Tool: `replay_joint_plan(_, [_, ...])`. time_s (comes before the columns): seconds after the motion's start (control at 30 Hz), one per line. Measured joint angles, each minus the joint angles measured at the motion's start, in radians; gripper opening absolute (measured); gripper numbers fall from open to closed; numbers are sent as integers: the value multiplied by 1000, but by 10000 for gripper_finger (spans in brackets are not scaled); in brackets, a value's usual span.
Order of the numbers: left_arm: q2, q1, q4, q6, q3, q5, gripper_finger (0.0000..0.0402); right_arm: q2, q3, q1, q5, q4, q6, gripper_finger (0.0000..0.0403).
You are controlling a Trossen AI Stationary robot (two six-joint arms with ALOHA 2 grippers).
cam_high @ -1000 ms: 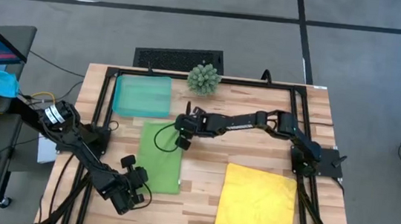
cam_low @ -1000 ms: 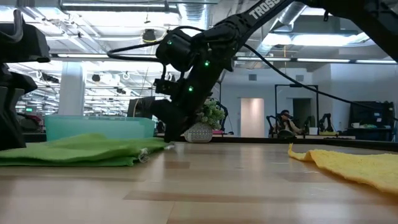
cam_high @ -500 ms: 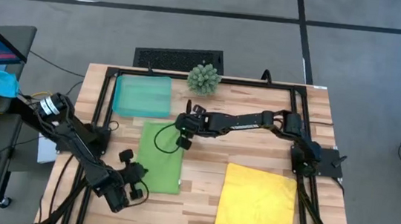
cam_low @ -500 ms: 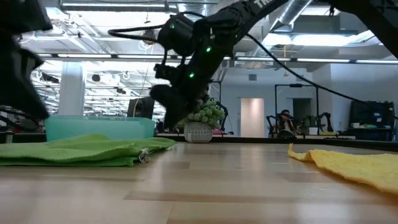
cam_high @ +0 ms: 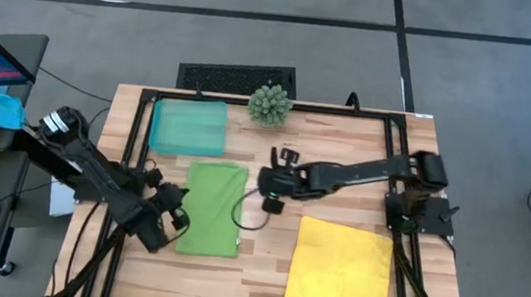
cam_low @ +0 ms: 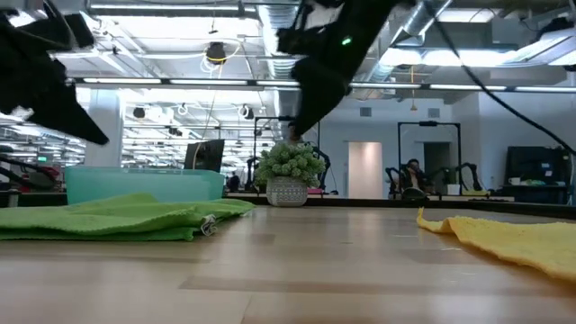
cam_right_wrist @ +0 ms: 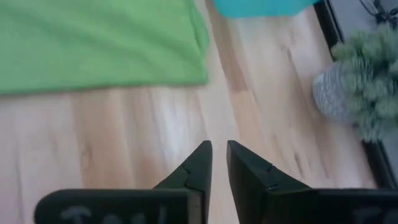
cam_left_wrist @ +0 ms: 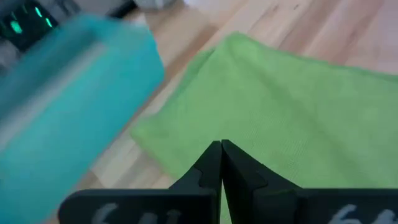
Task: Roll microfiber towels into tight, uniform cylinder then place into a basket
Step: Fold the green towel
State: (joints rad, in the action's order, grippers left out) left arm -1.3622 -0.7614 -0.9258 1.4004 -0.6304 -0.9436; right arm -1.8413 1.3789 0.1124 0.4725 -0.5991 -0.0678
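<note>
Surface: wooden table [cam_high: 263,267] with a dark frame, grey floor around it, a bright open hall beyond in the low view.
Green towel [cam_high: 212,208]: folded flat into a long strip, left of the table's middle, its far end just short of the basket; not rolled.
Yellow towel [cam_high: 339,273]: spread flat at the near right corner of the table, untouched.
Basket [cam_high: 189,127]: near the far left corner, nothing visible in it.
Plant [cam_high: 270,104]: at the far edge, beside the basket.
Left gripper [cam_high: 175,218]: at the strip's left edge, fingers [cam_left_wrist: 214,163] pressed together over green cloth, holding nothing.
Right gripper [cam_high: 272,191]: above bare wood just right of the strip, fingers [cam_right_wrist: 200,163] with a narrow gap between them, empty.
Step in hand: judged to be the gap between folding and rolling the green towel.
Next move: probably one gripper takes a short end of the strip and turns it over, the other pinning the cloth so the roll stays tight.
</note>
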Motion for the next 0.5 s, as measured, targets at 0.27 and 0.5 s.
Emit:
replay_joint_plan(0.27, [221,158,343,-324,164,115,0,164,-244,52,1,142,-106,63])
replay_joint_plan(0.5, [317,329,599,-571,237,213,0,189,-272,42,1,155,-108,63])
